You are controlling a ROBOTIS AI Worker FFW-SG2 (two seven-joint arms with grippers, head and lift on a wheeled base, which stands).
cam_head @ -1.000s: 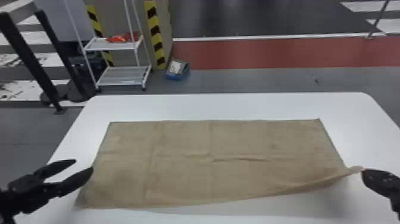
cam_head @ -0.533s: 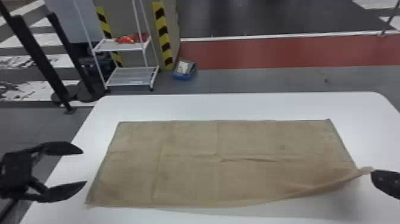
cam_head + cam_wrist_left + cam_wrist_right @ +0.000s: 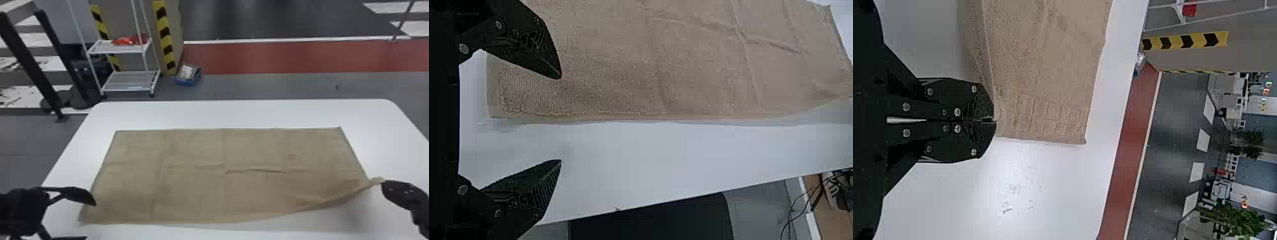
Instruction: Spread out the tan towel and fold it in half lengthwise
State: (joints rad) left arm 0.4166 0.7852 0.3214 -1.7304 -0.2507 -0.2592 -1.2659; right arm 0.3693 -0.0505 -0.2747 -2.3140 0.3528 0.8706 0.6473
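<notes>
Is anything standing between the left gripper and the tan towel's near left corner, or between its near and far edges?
Nothing visible blocks the black left gripper from the near left corner of the tan cloth towel; across the towel lie only shallow creases.

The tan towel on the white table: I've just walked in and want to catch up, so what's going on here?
The robot's right gripper is shut on the near right corner of the tan towel, holding it a little above the white table. The left gripper is open by the near left corner, holding nothing. Apart from the raised part, the towel lies spread out, lightly creased.
</notes>
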